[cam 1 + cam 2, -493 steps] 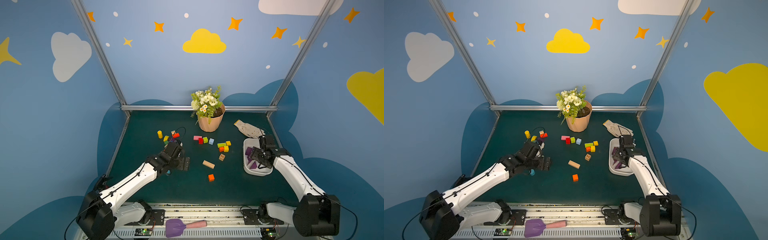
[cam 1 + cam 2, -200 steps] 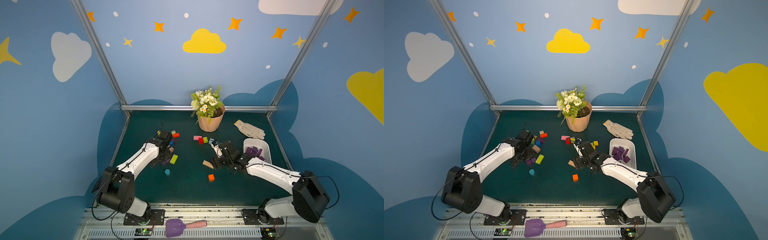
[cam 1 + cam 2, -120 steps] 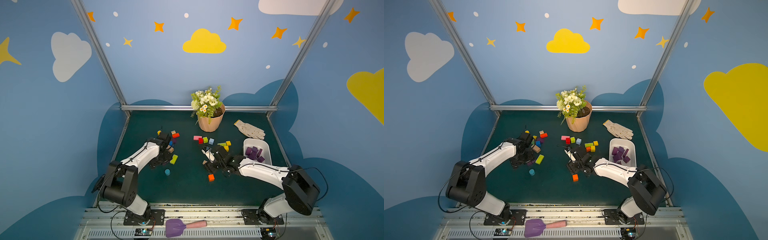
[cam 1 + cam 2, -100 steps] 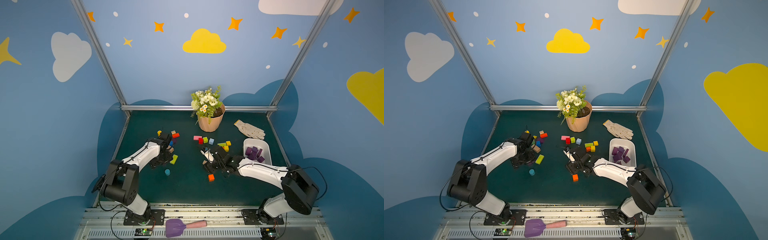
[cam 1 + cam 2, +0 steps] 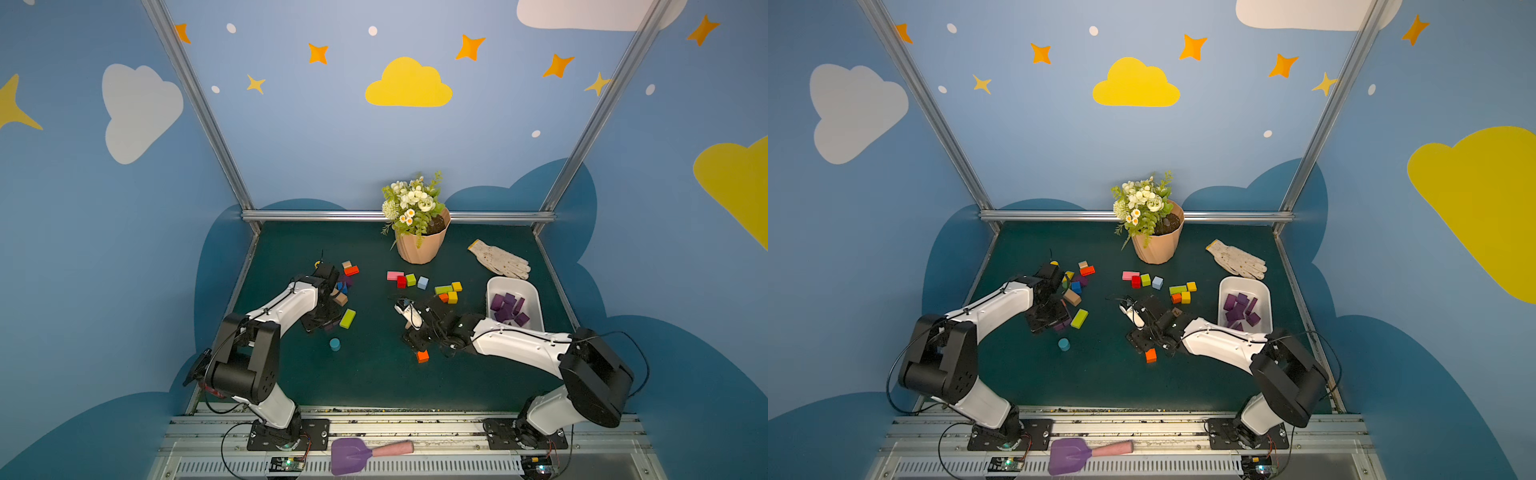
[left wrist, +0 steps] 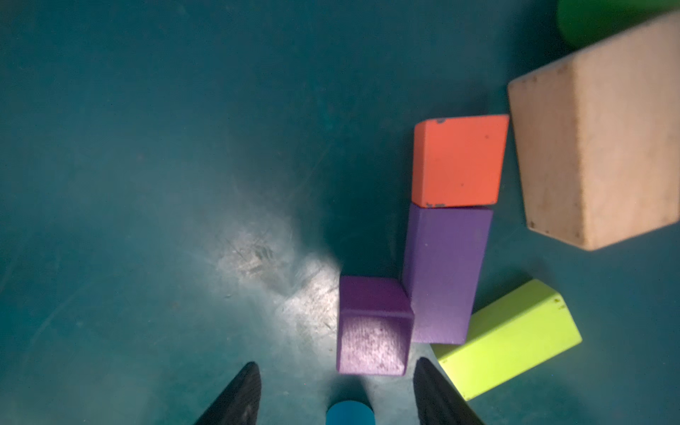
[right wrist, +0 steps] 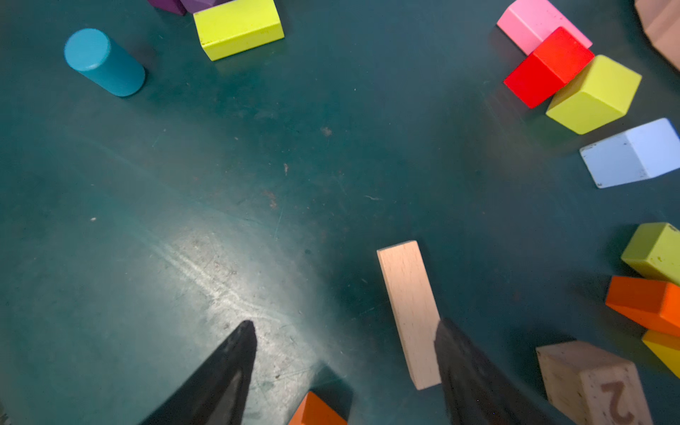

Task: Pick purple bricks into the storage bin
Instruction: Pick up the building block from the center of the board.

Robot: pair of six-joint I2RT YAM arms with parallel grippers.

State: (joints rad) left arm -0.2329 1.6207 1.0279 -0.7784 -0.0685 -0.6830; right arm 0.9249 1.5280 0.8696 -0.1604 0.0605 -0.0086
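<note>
Bin (image 5: 513,282) holds several purple bricks (image 5: 507,309); cube (image 6: 373,327), oblong (image 6: 443,272) remain on table (image 5: 374,382), perhaps one more. Left fingers (image 6: 239,401) open just short of cube; right fingers (image 7: 220,379) open, empty.

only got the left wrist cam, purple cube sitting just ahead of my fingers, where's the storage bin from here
Observer: The storage bin stands at the right edge of the mat, just in front of the white glove.
Operator: anything in it yet
Observer: Yes, several purple bricks lie inside it.
Operator: and where's the right arm
Observer: The right gripper hangs low over the middle of the mat, jaws open and empty, with a plain wooden plank lying by one finger.
</note>
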